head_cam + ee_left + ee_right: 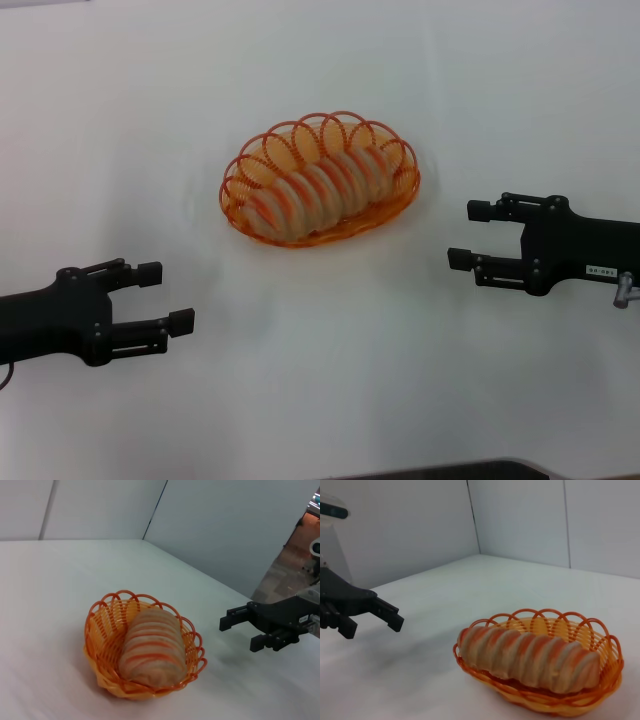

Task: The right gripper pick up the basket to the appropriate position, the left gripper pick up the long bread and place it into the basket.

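The bread [325,185] lies inside the basket [405,195], in the upper middle of the head view, its long way slanting up to the right. The left gripper [165,297] waits at lower left, jaws open and empty. The right gripper [470,234] sits at middle right, nearer, jaws open and empty too. The white surface [320,380] between them is bare, so the job looks done.

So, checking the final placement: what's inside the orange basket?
The long bread lies lengthwise inside the basket, filling most of it. The basket floor beneath the loaf is hidden. Both grippers, left and right, are open and clear of it.
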Robot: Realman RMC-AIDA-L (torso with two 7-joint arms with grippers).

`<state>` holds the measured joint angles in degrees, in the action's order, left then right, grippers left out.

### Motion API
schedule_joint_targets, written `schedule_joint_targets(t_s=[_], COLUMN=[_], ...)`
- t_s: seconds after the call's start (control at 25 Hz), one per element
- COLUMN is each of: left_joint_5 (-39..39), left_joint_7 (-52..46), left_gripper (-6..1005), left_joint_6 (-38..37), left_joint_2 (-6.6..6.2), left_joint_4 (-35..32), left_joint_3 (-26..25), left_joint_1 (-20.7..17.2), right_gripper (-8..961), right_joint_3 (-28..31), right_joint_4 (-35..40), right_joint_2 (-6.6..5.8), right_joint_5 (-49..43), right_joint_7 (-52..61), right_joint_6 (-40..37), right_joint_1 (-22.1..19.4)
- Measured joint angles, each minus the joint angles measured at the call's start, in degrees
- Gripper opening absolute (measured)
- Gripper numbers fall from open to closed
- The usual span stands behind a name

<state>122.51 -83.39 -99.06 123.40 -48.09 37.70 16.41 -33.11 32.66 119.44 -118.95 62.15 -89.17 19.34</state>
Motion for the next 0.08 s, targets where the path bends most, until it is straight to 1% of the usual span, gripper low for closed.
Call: schedule_joint_targets(t_s=[0.08], left_joint_5=[-0.12], left_joint_7=[0.02], left_gripper=[861], left_joint_6=[0.02], left_joint_2=[0.0], left_joint_4=[0.02], left_joint_3=[0.0], left_joint_1=[0.04], right_gripper=[745], right_joint_3=[-0.11], right_joint_4=[-0.09], right_joint_2=[0.0], right_joint_5=[-0.03], right_joint_7=[0.03], right_joint_6=[0.13], right_joint_1=[0.0])
